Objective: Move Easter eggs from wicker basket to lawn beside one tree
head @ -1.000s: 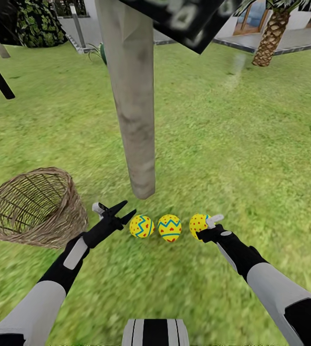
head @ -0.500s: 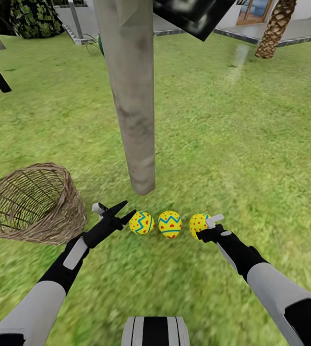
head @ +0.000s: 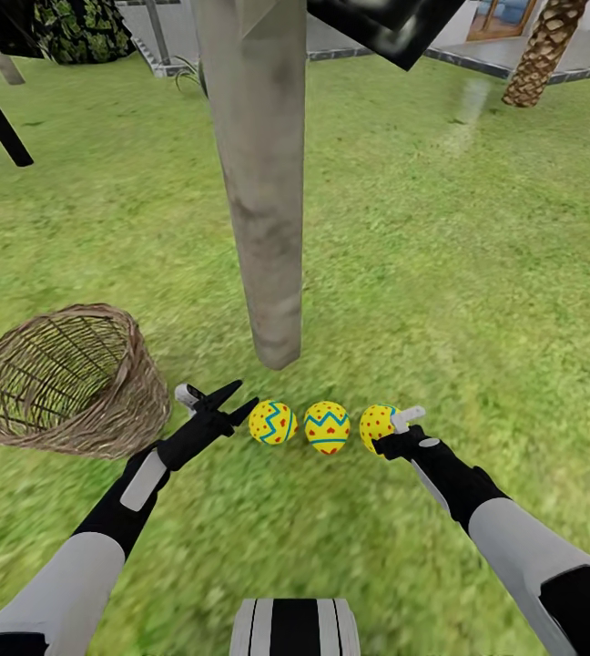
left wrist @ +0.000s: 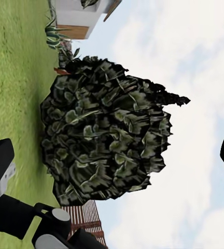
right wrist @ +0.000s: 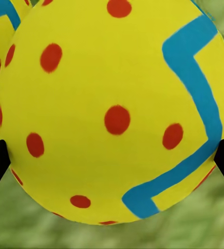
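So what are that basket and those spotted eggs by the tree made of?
The wicker basket looks like woven brown wicker: thin open strands, with grass showing through. The three Easter eggs look smooth and matte, painted yellow with red dots and a blue zigzag; whether plastic, wood or real shell is unclear. The tree trunk looks like rough pale bark.

There are no words or numbers to read here. The eggs [head: 327, 426] only have red dots and hearts and blue zigzag and straight lines, not letters.
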